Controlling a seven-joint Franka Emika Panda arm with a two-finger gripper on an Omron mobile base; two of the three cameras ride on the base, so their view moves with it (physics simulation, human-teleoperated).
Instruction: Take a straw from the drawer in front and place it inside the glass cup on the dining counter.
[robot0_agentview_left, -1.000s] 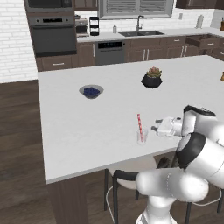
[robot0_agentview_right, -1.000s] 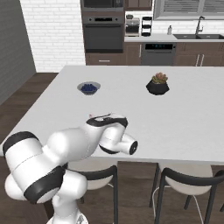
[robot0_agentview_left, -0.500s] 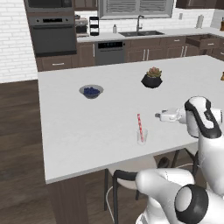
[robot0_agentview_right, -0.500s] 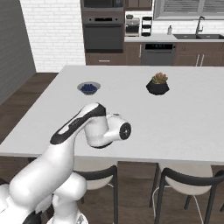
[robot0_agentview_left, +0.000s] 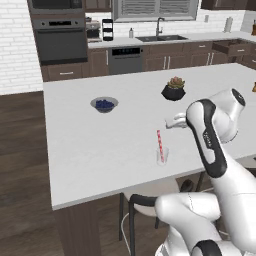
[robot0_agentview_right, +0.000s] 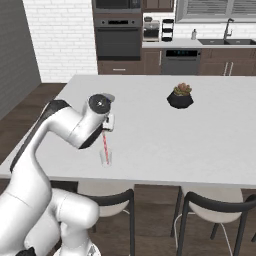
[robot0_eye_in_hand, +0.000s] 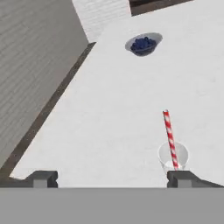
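The straw (robot0_agentview_left: 160, 145) stands tilted in the glass cup (robot0_agentview_left: 162, 155), near the front edge of the tabletop (robot0_agentview_left: 115, 145). Behind it, the berry bowl (robot0_agentview_left: 104, 104) sits to the left and the plant pot (robot0_agentview_left: 173, 89) to the right, well apart.

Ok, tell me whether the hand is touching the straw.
Apart. In the hand view the straw stands in the cup, leaning on its rim, and the open hand has bare counter between its fingertips, neither reaching the straw.

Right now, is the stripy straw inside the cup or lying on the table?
Inside. The straw stands tilted in the glass cup, its lower end down in the glass and its top sticking out above the rim.
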